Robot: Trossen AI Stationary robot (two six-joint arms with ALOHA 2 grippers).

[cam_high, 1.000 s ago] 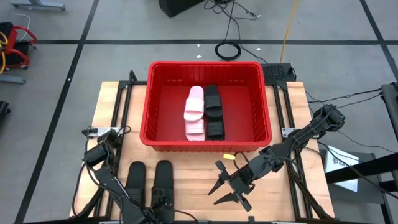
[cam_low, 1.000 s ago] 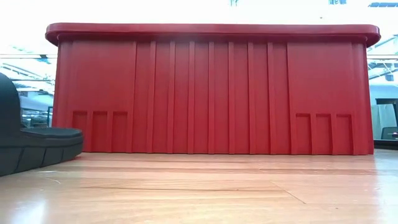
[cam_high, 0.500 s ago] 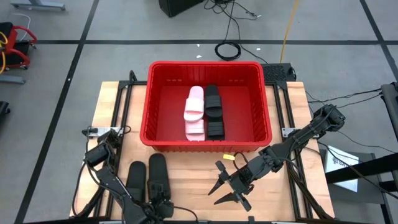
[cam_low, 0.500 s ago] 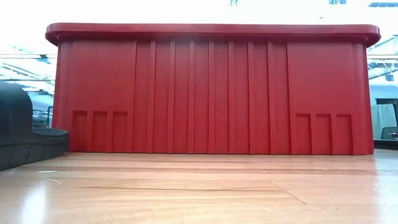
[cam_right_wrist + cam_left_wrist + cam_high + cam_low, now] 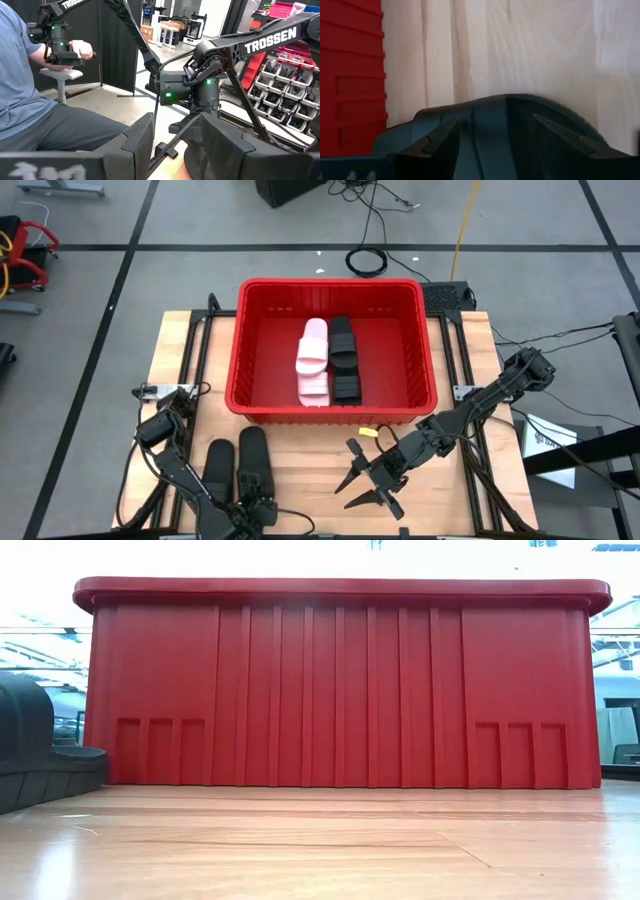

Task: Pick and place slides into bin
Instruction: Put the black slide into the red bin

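The left gripper (image 5: 256,502) sits at the near edge of the table (image 5: 185,350), its fingers (image 5: 436,134) spread apart to either side of the strap of a black slide (image 5: 520,120); the pads stand just off the ribbed strap, so the grip looks released, not clenched. From above, that slide (image 5: 253,460) is the right-hand one of two black slides lying side by side on the bare wood in front of the bin (image 5: 245,340); the other black slide (image 5: 217,468) lies just beside it, towards the left edge of the table. The low view catches one of this pair as a dark rounded strap and sole (image 5: 35,755) at the picture's left edge, resting flat on the boards near the bin's front wall (image 5: 340,690). The right gripper (image 5: 362,480) hangs over the table's near right part, well apart from both loose slides, its fingers (image 5: 135,142) splayed wide with nothing between them. Inside the red bin lie four slides, counted from above: two pale pink-white ones (image 5: 312,360) in a line, and two black ones (image 5: 344,360) in a line touching them on the right, all near the middle of the bin floor. That makes six slides in all, four black and two pale, with four in the bin and two on the table. Beyond the table, the right wrist view shows a seated person (image 5: 30,95) with a hand on a control arm.
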